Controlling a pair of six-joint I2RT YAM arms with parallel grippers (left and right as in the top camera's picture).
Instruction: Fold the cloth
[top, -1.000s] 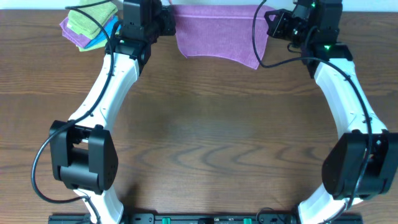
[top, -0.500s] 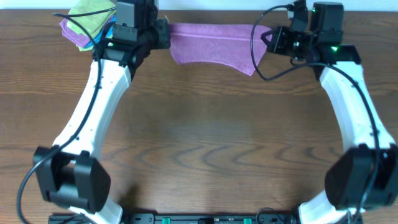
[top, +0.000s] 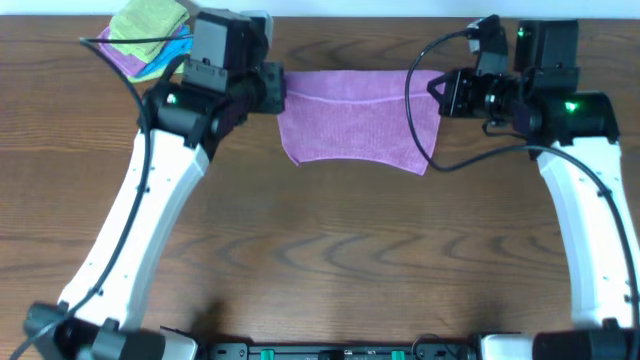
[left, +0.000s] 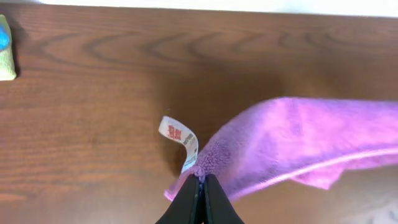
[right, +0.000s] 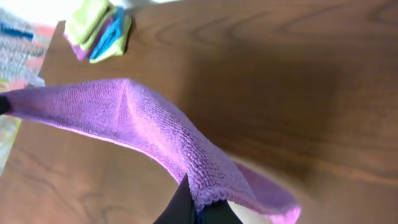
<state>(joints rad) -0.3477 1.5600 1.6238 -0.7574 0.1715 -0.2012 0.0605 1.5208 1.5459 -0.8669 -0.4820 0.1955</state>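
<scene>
The lilac cloth (top: 355, 120) hangs stretched between my two grippers above the back half of the table, its lower edge drooping. My left gripper (top: 278, 90) is shut on the cloth's left corner; the left wrist view shows the closed jaws (left: 201, 183) pinching the cloth (left: 298, 140) beside its small white tag (left: 180, 140). My right gripper (top: 440, 92) is shut on the right corner; in the right wrist view the jaws (right: 198, 202) clamp the hem of the cloth (right: 149, 130).
A stack of folded cloths, lime-green on top with bright blue and purple beneath (top: 150, 35), lies at the back left corner; it also shows in the right wrist view (right: 99, 31). The wooden table (top: 330, 250) stretches toward the front.
Both grippers have moved toward the front and lifted the cloth, which now hangs slightly higher and about as wide as before. Both grips are unchanged.
</scene>
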